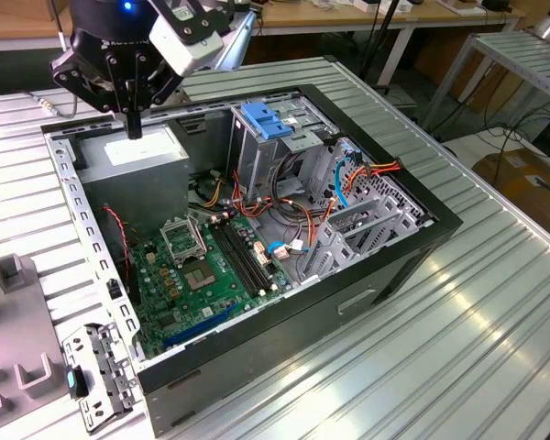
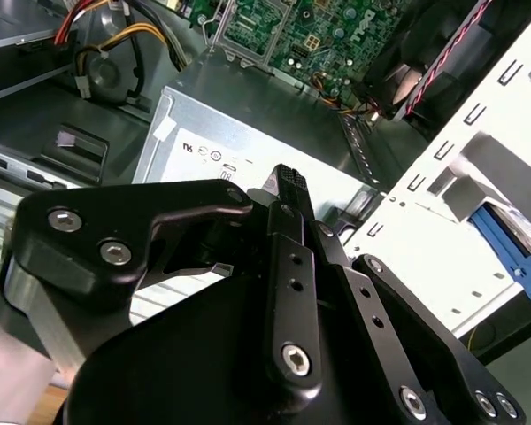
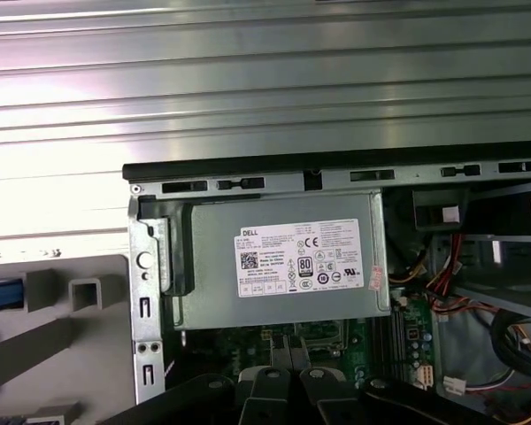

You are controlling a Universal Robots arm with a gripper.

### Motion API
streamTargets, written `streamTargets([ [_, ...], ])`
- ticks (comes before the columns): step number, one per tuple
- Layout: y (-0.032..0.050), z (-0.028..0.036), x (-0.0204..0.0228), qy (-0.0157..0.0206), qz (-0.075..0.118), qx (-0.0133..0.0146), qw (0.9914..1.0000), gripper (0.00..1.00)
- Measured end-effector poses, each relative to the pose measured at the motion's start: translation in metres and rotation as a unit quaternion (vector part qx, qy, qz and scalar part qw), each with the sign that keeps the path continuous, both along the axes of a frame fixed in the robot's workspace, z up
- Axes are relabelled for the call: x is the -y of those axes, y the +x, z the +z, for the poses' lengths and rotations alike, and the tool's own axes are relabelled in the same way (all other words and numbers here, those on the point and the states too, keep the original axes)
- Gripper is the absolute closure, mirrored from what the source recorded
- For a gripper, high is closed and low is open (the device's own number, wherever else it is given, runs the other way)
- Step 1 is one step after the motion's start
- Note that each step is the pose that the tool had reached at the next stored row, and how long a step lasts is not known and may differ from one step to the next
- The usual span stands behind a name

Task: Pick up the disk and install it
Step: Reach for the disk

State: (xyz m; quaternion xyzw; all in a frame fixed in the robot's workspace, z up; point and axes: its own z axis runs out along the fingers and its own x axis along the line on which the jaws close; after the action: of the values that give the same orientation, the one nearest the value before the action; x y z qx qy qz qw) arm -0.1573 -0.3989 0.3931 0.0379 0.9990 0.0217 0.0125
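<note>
Presently, gripper point(image 1: 133, 131): hangs point-down over the rear corner of the open computer case point(image 1: 257, 362); fingers brought together in the second wrist view, nothing between them; judged empty
Disk point(image 3: 0, 294): judged to be the bright blue-edged piece on the grey fixture tray point(image 3: 71, 328) outside the case wall, in the first wrist view; mostly cut off at the picture edge, so its dark body cannot be confirmed; well apart from the gripper; not yet picked up
Power supply point(image 1: 133, 156): silver box directly below the fingertips; a gap shows between them; probably passed over rather than aimed at
Drive cage point(image 1: 275, 151): grey metal bay upright mid-case, topped by a light-blue latch plate point(image 1: 266, 119); likely the install place, which would explain the case lying with its open side up
Motherboard point(image 1: 202, 266): green, flat on the case floor; orange and red cables crowd the space between it and the cage
Edges: perforated case wall point(image 1: 73, 211) stands between gripper and tray; any path between them goes over it
Open room: free above the case and over the ribbed metal table point(image 1: 495, 302); tight beside the cage
</note>
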Motion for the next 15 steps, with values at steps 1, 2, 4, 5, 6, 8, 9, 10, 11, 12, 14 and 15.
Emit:
streamTargets([
  [1,-0.0006,0.0,0.0,0.0,0.0,0.0,1.0,0.89],
  [2,-0.0012,0.0,0.0,0.0,0.0,0.0,1.0,0.89],
  [4,-0.0033,0.0,0.0,0.0,0.0,0.0,1.0,0.89],
  [5,-0.0039,0.0,0.0,0.0,0.0,0.0,1.0,0.89],
  [6,-0.0045,0.0,0.0,0.0,0.0,0.0,1.0,0.89],
  [8,-0.0058,0.0,0.0,0.0,0.0,0.0,1.0,0.89],
  [9,-0.0068,0.0,0.0,0.0,0.0,0.0,1.0,0.89],
  [10,-0.0075,0.0,0.0,0.0,0.0,0.0,1.0,0.89],
  [11,-0.0081,0.0,0.0,0.0,0.0,0.0,1.0,0.89],
  [12,-0.0089,0.0,0.0,0.0,0.0,0.0,1.0,0.89],
  [14,-0.0102,0.0,0.0,0.0,0.0,0.0,1.0,0.89],
  [15,-0.0108,0.0,0.0,0.0,0.0,0.0,1.0,0.89],
])
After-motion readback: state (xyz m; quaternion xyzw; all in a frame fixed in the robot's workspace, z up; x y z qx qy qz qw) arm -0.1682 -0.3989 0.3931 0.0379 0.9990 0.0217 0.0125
